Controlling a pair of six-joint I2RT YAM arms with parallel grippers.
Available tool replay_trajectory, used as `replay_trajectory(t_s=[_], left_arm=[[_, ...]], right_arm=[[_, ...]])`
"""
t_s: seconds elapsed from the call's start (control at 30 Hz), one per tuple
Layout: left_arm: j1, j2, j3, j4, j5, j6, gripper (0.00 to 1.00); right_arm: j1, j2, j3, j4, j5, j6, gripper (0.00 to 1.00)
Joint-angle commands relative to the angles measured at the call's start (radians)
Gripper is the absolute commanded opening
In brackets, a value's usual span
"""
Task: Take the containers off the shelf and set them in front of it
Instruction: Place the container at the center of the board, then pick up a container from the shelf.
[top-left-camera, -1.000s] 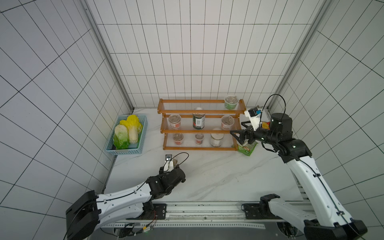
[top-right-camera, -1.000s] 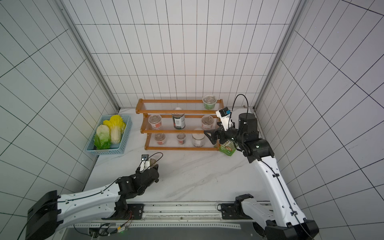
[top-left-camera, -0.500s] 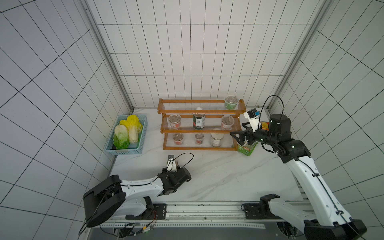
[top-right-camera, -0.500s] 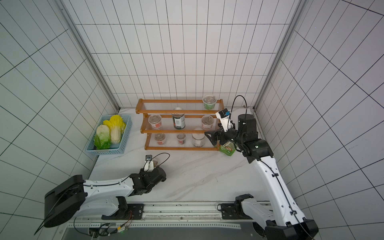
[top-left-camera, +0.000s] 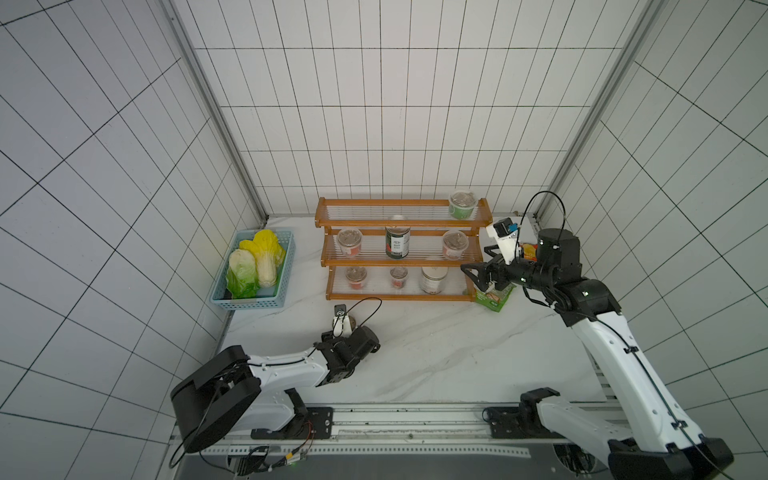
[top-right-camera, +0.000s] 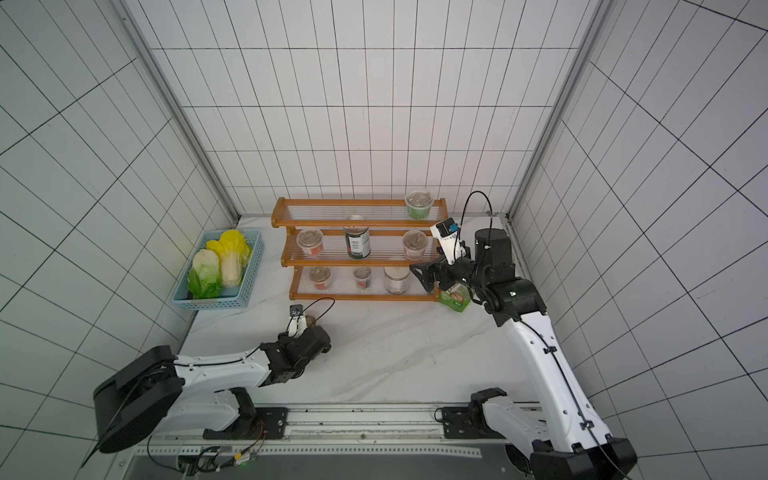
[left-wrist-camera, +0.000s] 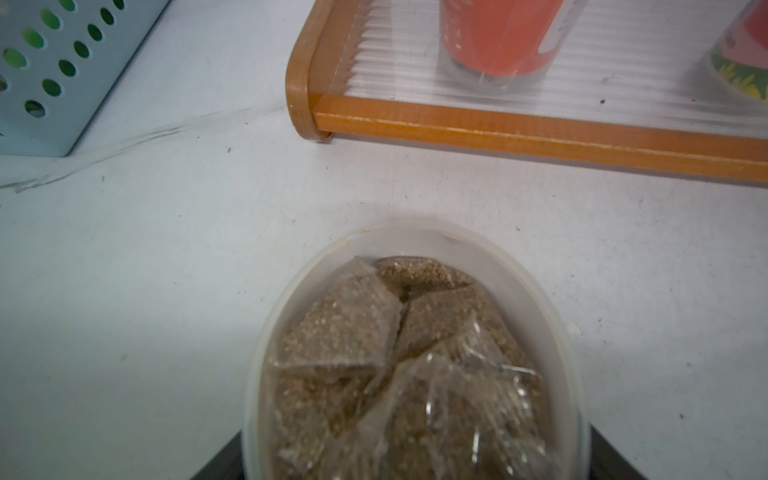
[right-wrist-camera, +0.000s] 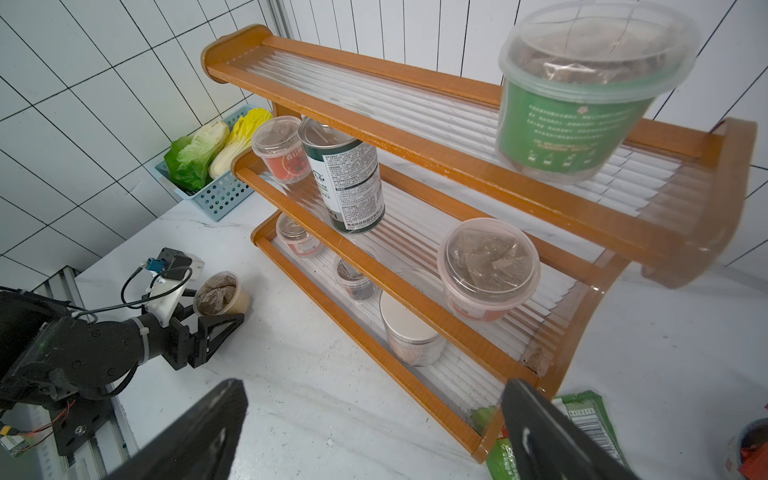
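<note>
Fronting the shelf (top-left-camera: 399, 297), white veined tabletop (top-left-camera: 457, 345), tiled walls (top-left-camera: 395, 124)

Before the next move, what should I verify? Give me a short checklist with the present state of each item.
1. Brown-filled cup upright on table, in front of shelf: ok.
2. Left end effector jaws wider than the cup: ok.
3. Right end effector open, empty: ok.
4. Shelf emptied: not ok; tin can, jar, five cups on it.
5. Snack packet clear of right end effector: ok.
</note>
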Motion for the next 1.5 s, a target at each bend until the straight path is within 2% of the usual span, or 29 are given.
replay_trajectory(t_s=[0.0,0.53,0.67,0.87,1.03,1.2,1.47], left_arm=[[0.003,-0.040,0.043,-0.005,0.014,0.019,0.98],[-0.010,-0.365,0.219,-0.369,0.043,0.055,0.98],[-0.005,-0.451,0.256,-0.338,0.056,0.169,0.98],[0.111,-0.436,0.387,-0.370,0.230,0.329,0.98],[0.170,-0.434,0.459,-0.371,0.319,0.421,0.99],[0.237,-0.447,0.489,-0.371,0.446,0.455,0.99],[0.315,-0.473,0.470,-0.373,0.541,0.466,0.99]], right_arm=[[0.007,-0.010,0.000,-0.017,0.027,-0.017,0.99],[-0.018,0.001,0.032,0.043,-0.005,0.090,0.99],[-0.017,0.026,0.059,0.088,0.021,0.134,0.99],[0.007,0.151,0.199,0.105,0.139,0.145,0.99],[0.012,0.260,0.278,0.162,0.222,0.148,0.99],[0.013,0.366,0.334,0.189,0.220,0.126,0.99],[0.017,0.465,0.376,0.246,0.260,0.103,0.99]])
